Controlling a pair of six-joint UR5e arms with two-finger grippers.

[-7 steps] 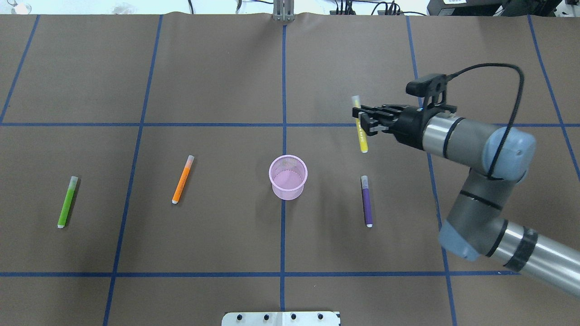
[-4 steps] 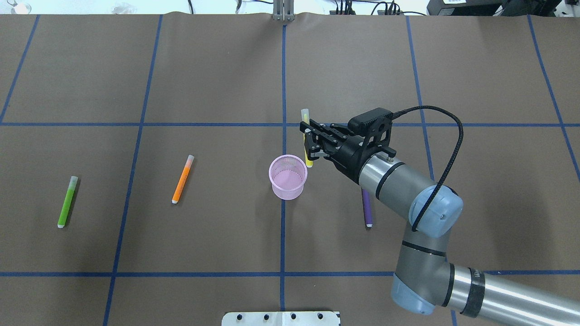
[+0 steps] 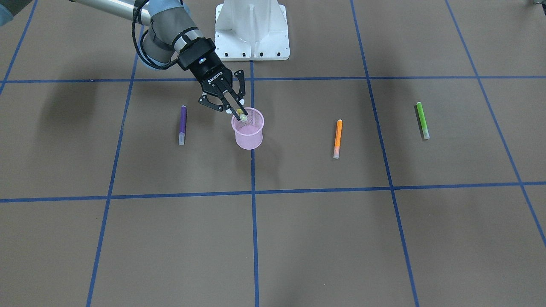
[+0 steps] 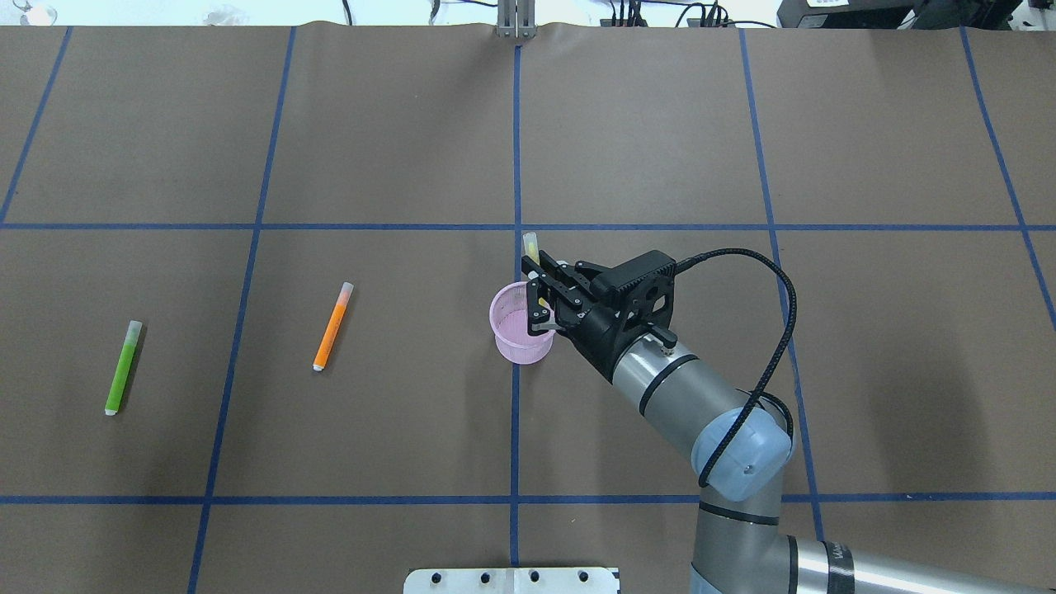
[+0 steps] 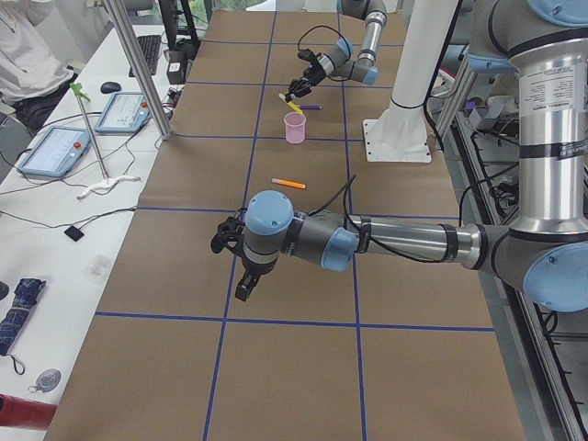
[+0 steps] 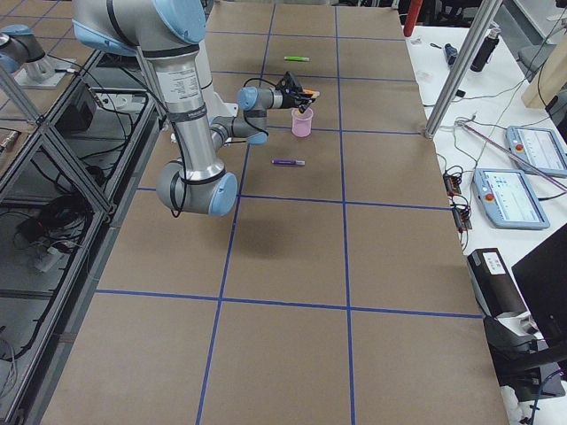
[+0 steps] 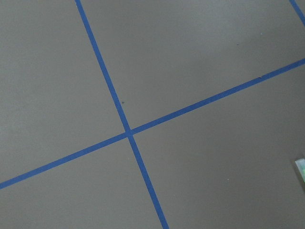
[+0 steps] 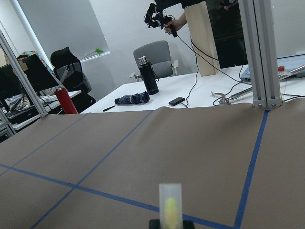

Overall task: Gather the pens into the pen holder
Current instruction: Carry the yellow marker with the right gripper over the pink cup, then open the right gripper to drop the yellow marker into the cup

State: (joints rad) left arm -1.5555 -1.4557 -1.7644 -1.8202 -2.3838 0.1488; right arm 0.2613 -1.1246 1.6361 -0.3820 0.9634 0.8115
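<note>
Overhead exterior view shows the yellow pen [image 4: 532,247] pinched between the 2 fingers of the right gripper [image 4: 538,307], cap end up, right over the mouth of the pink pen holder [image 4: 513,346]. I think it is held standing so it can drop straight in. The orange pen [image 4: 332,327] and green pen [image 4: 124,367] lie flat on one side, and the purple pen [image 3: 182,123] on the other. The left gripper [image 5: 246,280] hangs far off, and I cannot tell if it is spread. The table [image 4: 371,148] is brown with blue lines. Past it stand a white desk [image 8: 190,90] and a gray chair [image 8: 152,55].
</note>
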